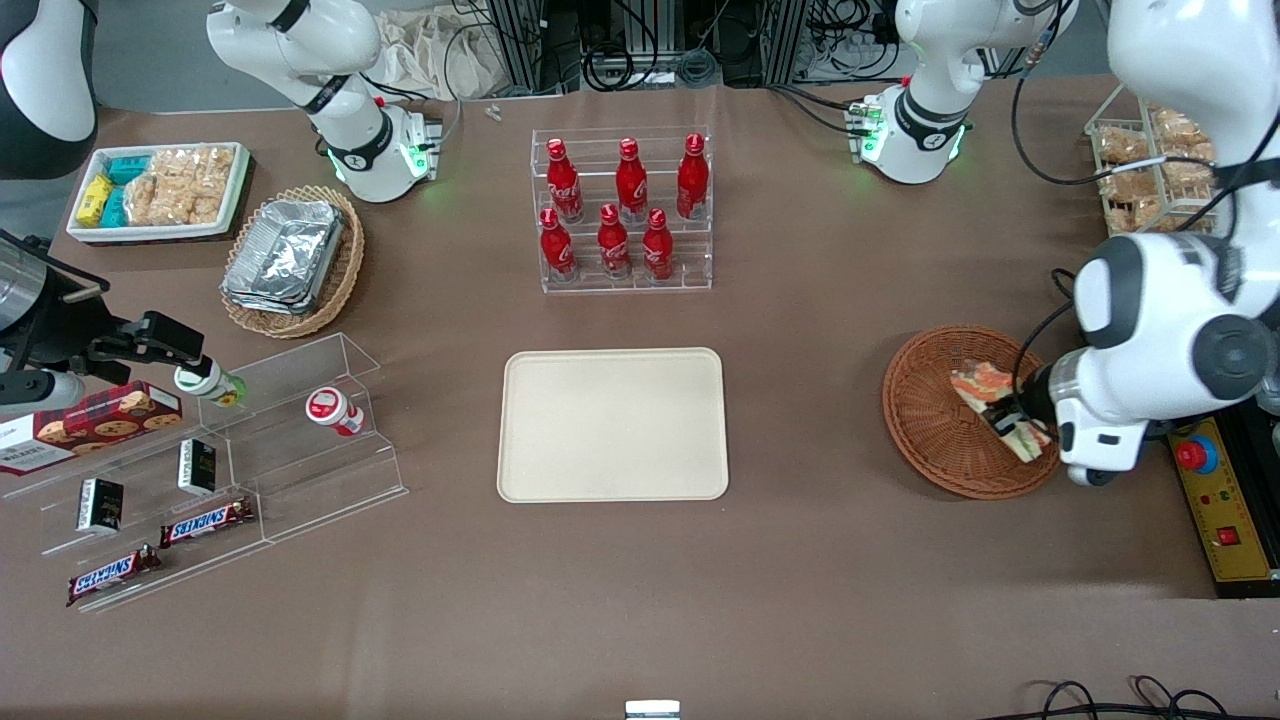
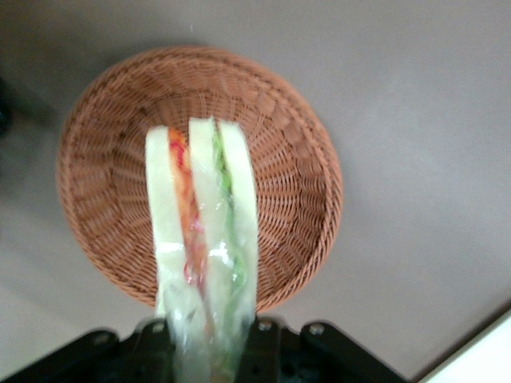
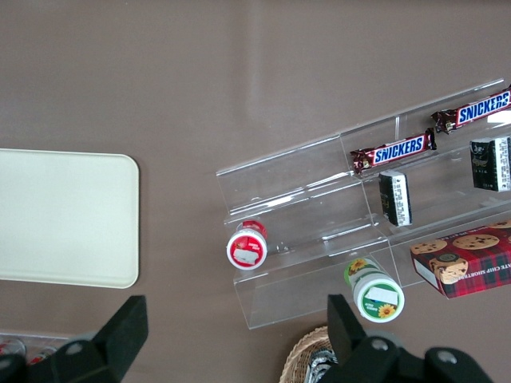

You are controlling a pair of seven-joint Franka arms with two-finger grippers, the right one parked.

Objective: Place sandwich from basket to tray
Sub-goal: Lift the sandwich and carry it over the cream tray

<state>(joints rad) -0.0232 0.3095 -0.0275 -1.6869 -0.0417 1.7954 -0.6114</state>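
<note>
The sandwich (image 1: 985,392) is a wedge of pale bread with red, orange and green layers, wrapped in clear film. My left gripper (image 1: 1012,415) is shut on it and holds it over the reddish-brown wicker basket (image 1: 925,420), at the working arm's end of the table. In the left wrist view the sandwich (image 2: 204,239) sticks out from between the black fingers (image 2: 263,343), lifted above the basket (image 2: 295,152). The cream-beige tray (image 1: 612,424) lies flat in the middle of the table, bare, and shows in the right wrist view (image 3: 64,217).
A clear rack of red bottles (image 1: 622,208) stands farther from the camera than the tray. A tan basket with foil trays (image 1: 290,258), a white snack tray (image 1: 155,190) and a clear stepped shelf with snacks (image 1: 215,470) lie toward the parked arm's end. A control box (image 1: 1225,510) sits beside the basket.
</note>
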